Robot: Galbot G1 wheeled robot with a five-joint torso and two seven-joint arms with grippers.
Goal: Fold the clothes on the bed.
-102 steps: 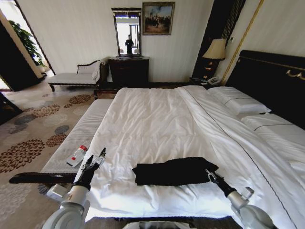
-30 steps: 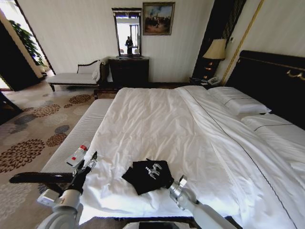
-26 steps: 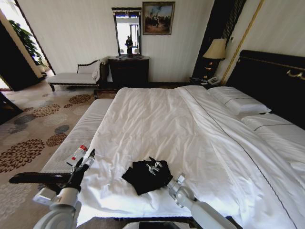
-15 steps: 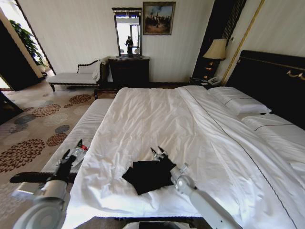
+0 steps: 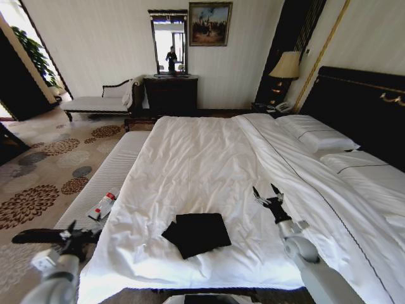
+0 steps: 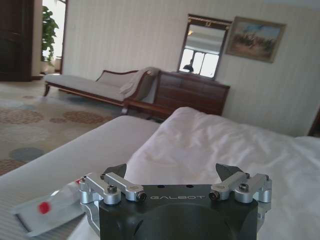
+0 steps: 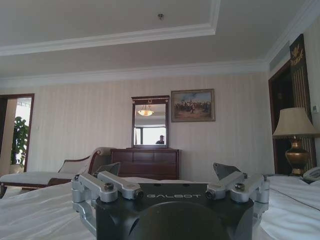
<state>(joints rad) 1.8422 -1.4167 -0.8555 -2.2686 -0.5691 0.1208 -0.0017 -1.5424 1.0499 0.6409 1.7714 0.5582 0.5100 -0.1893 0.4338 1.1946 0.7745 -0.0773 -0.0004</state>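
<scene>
**Shirt lies folded, both grippers off it**

With its fingers spread and empty, the right gripper (image 5: 268, 194) hovers at two o'clock from the T-shirt (image 5: 196, 233). Left gripper (image 5: 71, 235), also spread, hangs at nine o'clock, off the bed (image 5: 209, 152). Soft, light cloth; pinch an edge.

headboard (image 5: 361, 107) cropped, folded T-shirt's (image 5: 196, 233) lettering hidden

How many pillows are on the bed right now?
2 in sight: one pillow lies nearer the lamp, against the headboard; the second pillow lies beside it, toward the picture's right edge. More may be hidden past that edge.
</scene>
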